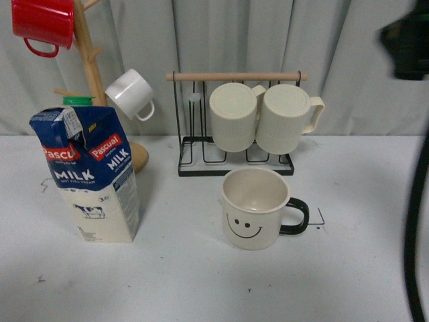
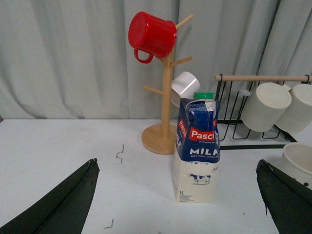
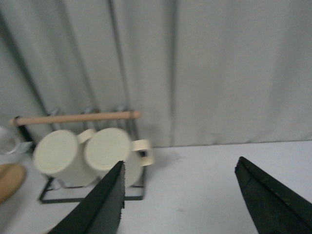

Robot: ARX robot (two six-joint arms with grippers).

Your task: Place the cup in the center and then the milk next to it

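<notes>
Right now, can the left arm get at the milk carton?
Probably yes. In the left wrist view the milk carton stands straight ahead of the open left gripper, with only bare tabletop between; the wooden mug tree is behind it.

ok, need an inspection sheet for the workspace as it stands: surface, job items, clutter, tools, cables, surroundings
Surface: pale table with small black corner marks; no spills seen.
Job's things: cup upright, handle next to a corner mark; milk upright, left of the cup and apart from it.
Clutter: mug tree holding a red mug and a white mug; rack with two ribbed mugs, behind the cup.
Tools: left tool open, empty, facing the milk; right tool open, empty, facing the rack.
Cables: black cable at the front view's right edge.
Surroundings: grey curtain behind; dark shape at upper right, blurred, unidentified.
</notes>
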